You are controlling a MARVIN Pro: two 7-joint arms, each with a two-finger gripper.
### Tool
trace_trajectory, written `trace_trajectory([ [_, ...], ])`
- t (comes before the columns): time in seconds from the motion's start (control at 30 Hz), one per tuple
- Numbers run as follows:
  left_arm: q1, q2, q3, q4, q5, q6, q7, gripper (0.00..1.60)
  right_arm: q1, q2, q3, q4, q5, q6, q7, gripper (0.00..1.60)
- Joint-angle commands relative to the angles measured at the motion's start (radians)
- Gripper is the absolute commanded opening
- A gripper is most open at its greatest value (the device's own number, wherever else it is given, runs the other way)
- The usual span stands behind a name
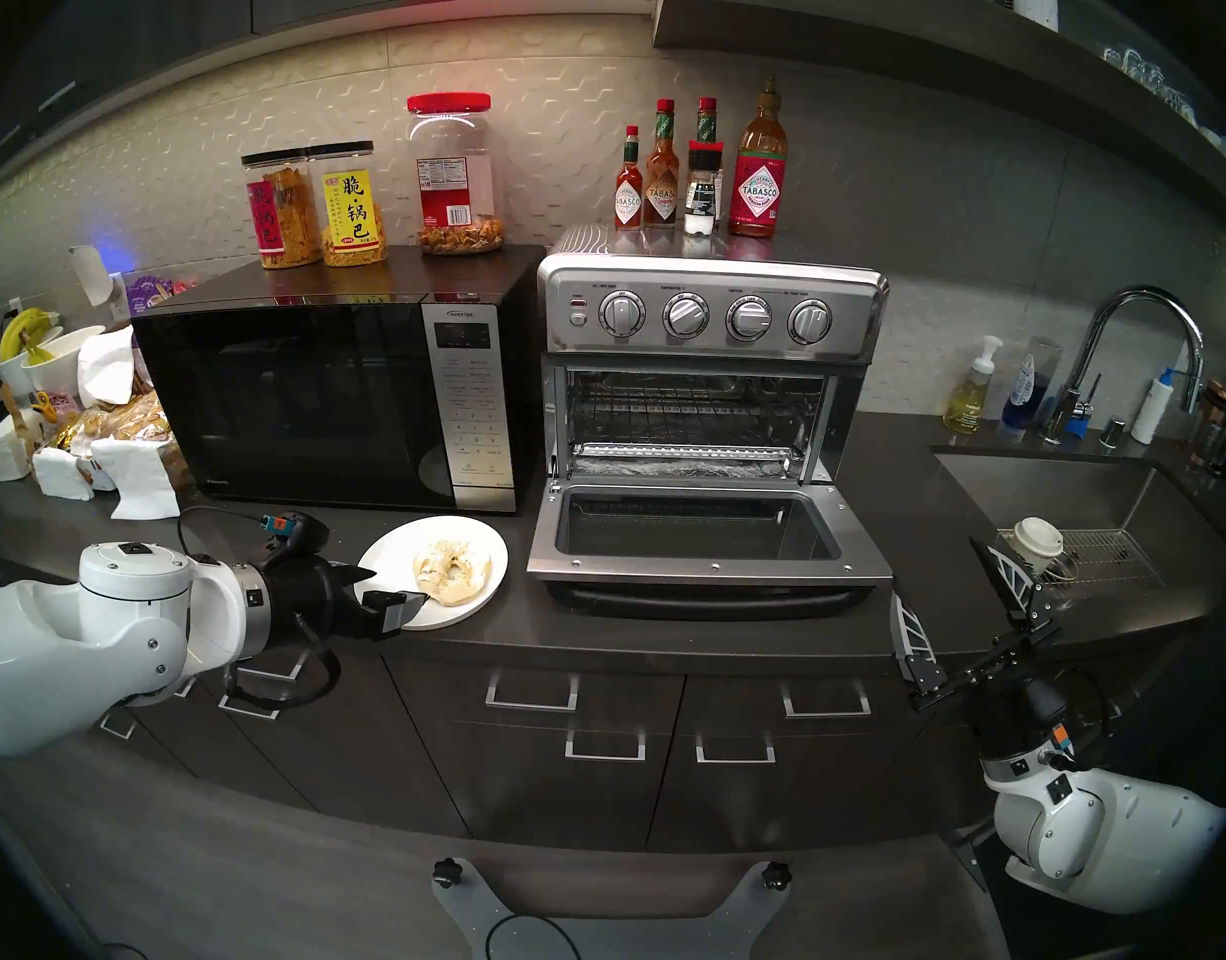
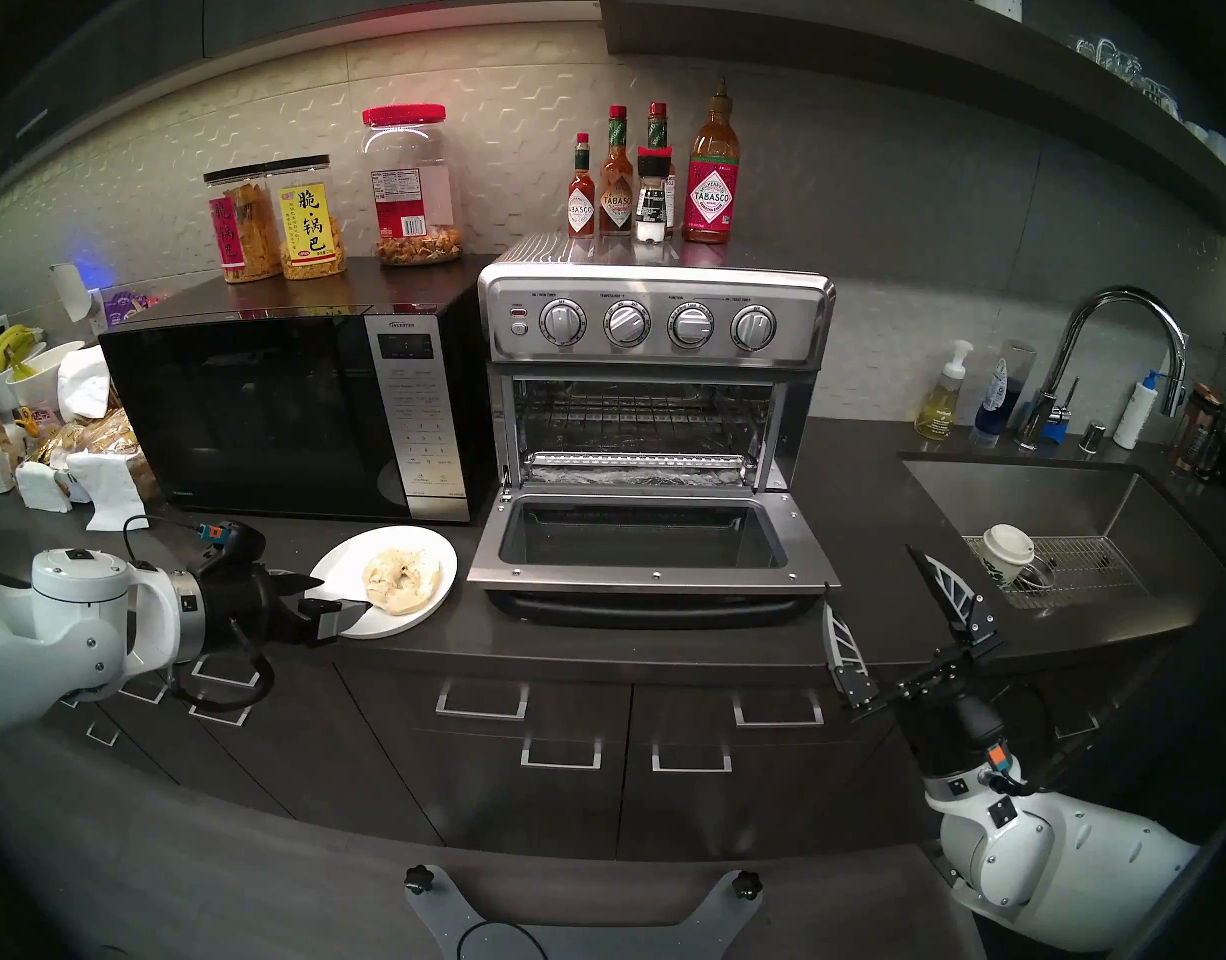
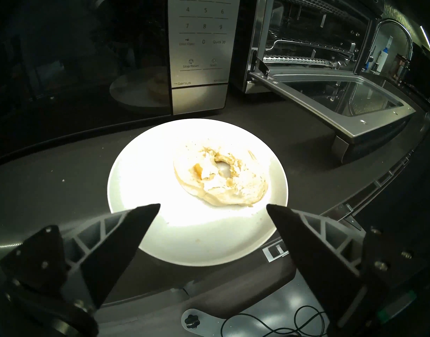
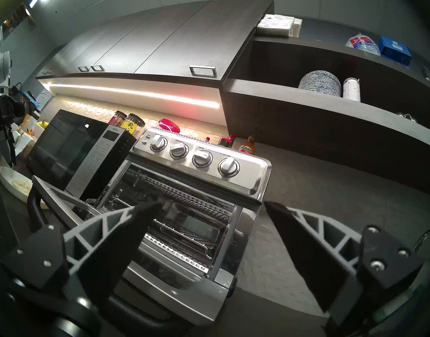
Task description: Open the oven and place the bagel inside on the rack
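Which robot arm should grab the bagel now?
The left. Its open left gripper is right at the plate holding the bagel, while the right gripper waits past the oven, far away.

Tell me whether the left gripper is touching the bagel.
Apart. In the left wrist view the left gripper, jaws open, sits short of the bagel, with bare plate between.
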Motion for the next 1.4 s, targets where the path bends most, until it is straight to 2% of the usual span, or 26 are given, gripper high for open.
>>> trace_trajectory([
  [0.0,-0.076,0.017,0.044,0.007,-0.009,-0.042,0.029,1.60,0.004,-0.002,0.007,-0.006,-0.001,-0.003,-0.015,1.60],
  [0.6,-0.220,0.027,0.166,0.022,-0.033,-0.052,0.073,1.60,0.005,-0.002,0.007,-0.006,0.003,-0.003,-0.011,1.60],
  [1.37,-0.373,0.030,0.297,0.029,-0.043,-0.040,0.075,1.60,0.005,-0.001,0.007,-0.005,0.008,-0.003,-0.007,1.60],
])
